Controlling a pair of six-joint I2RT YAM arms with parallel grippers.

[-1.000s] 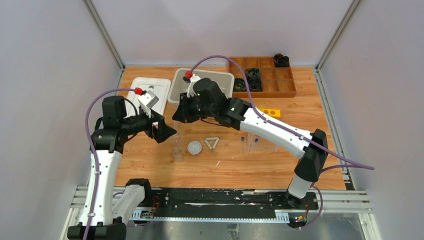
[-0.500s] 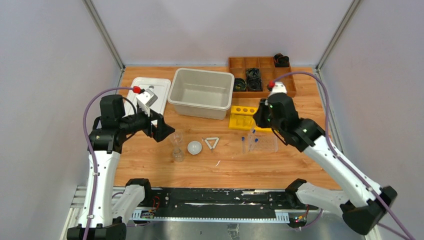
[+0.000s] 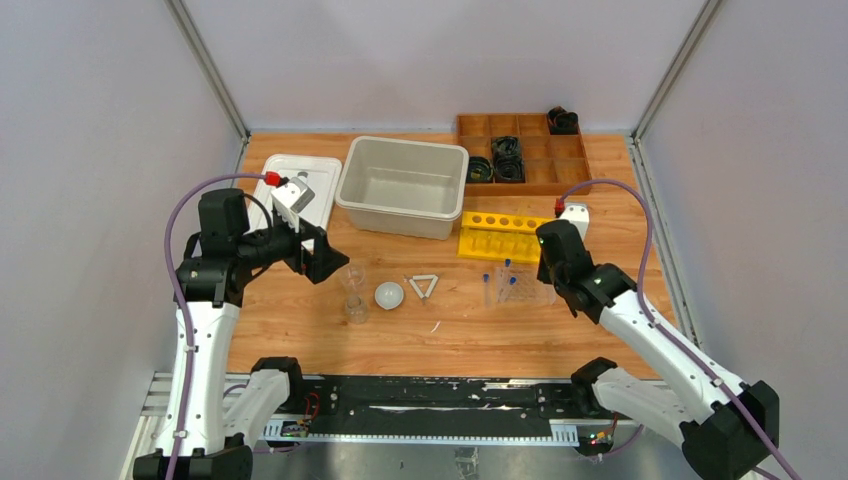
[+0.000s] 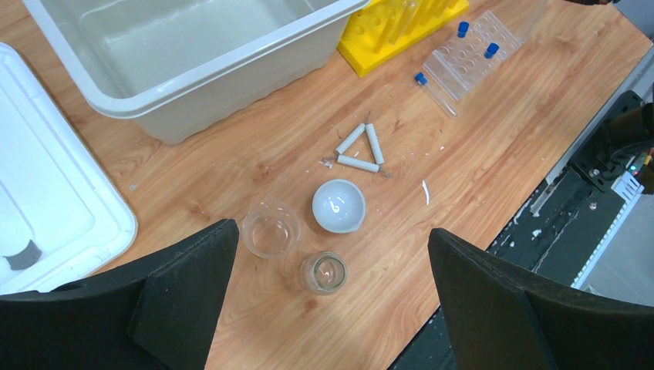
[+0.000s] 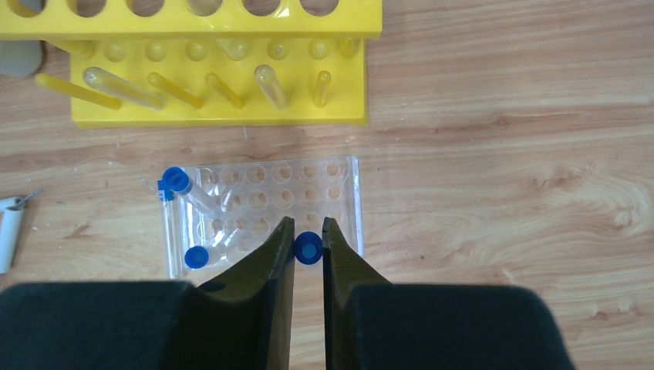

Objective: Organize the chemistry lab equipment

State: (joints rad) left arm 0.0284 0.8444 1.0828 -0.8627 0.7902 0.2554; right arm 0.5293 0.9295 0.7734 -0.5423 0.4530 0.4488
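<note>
Two clear glass beakers [image 4: 271, 229] [image 4: 325, 272] stand side by side on the wood, with a white round dish [image 4: 338, 205] and a white triangle frame [image 4: 361, 149] just beyond. My left gripper [image 4: 332, 231] hangs wide open high above them, holding nothing. Over the near right corner of a clear tube rack [image 5: 262, 208], my right gripper [image 5: 308, 223] is shut on a blue-capped tube [image 5: 308, 248]. Two more blue-capped tubes [image 5: 176, 181] [image 5: 197, 257] lean in the rack's left side. From the top view, the right gripper [image 3: 543, 272] sits at the rack's right edge.
A yellow tube rack [image 3: 505, 235] lies behind the clear rack. A grey bin [image 3: 405, 185] and a white tray [image 3: 295, 185] sit at the back left. A wooden compartment box [image 3: 525, 155] with black items is at the back right. A small white sliver [image 3: 436, 326] lies near the triangle.
My right arm has swung from over the grey bin to the right and come down over the clear rack. The left gripper has opened a little wider and stayed put.
</note>
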